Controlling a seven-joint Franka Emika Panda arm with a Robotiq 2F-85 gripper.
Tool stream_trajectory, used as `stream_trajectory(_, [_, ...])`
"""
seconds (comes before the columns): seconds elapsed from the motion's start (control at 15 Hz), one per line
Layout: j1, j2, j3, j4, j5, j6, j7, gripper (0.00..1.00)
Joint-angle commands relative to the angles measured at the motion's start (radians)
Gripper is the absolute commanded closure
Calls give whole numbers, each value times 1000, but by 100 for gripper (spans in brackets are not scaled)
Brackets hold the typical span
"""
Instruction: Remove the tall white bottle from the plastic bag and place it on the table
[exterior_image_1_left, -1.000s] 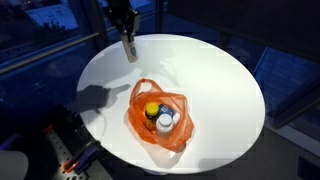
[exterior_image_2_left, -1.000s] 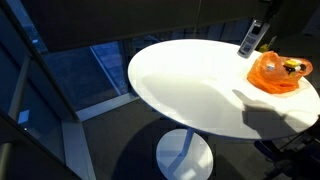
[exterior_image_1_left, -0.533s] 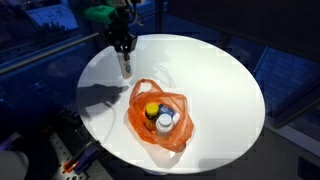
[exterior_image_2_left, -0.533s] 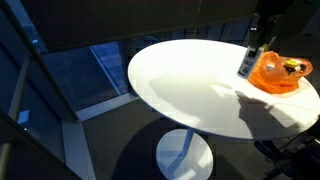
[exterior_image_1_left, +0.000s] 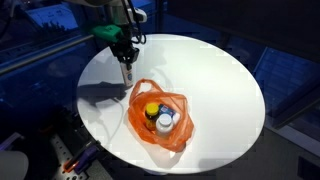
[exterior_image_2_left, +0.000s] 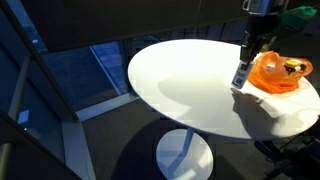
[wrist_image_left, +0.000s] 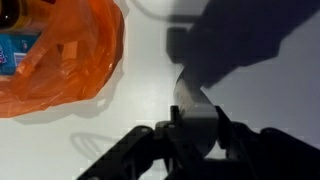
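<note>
My gripper (exterior_image_1_left: 125, 57) is shut on the tall white bottle (exterior_image_1_left: 128, 71) and holds it upright, its base at or just above the round white table (exterior_image_1_left: 210, 70), next to the orange plastic bag (exterior_image_1_left: 160, 115). It shows the same way in both exterior views: gripper (exterior_image_2_left: 251, 50), bottle (exterior_image_2_left: 240, 75), bag (exterior_image_2_left: 275, 72). In the wrist view the bottle (wrist_image_left: 192, 100) sits between my jaws (wrist_image_left: 195, 125), with the bag (wrist_image_left: 55, 55) at the upper left. I cannot tell whether the bottle touches the table.
The bag holds other items, among them a yellow-capped one (exterior_image_1_left: 152, 110) and a white-capped one (exterior_image_1_left: 164, 122). The table edge (exterior_image_2_left: 150, 95) drops to a dark floor. Dark clutter (exterior_image_1_left: 70, 150) lies beside the table.
My gripper has carried the bottle almost straight down, to just above the table surface beside the bag.
</note>
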Motion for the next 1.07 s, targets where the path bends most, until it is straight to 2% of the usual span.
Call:
stream_trajectory(0.0, [3,16,-9,-1,-6,49,21,89])
stream_trajectory(0.2, [2,30,-14,-1,-6,62,19,89])
stream_trajectory(0.27, [2,30,-15,0,-5,60,15,83])
stream_trajectory(0.33, [1,28,-16,1,-3,56,12,52])
stream_trajectory(0.4, [-2,14,-15,-1,5,46,1,39])
stream_trajectory(0.73, [1,-104,-24,-5,-25,-28,21,1])
stream_trajectory(1.0, [-9,-185,-31,37,-112,-180,89,0])
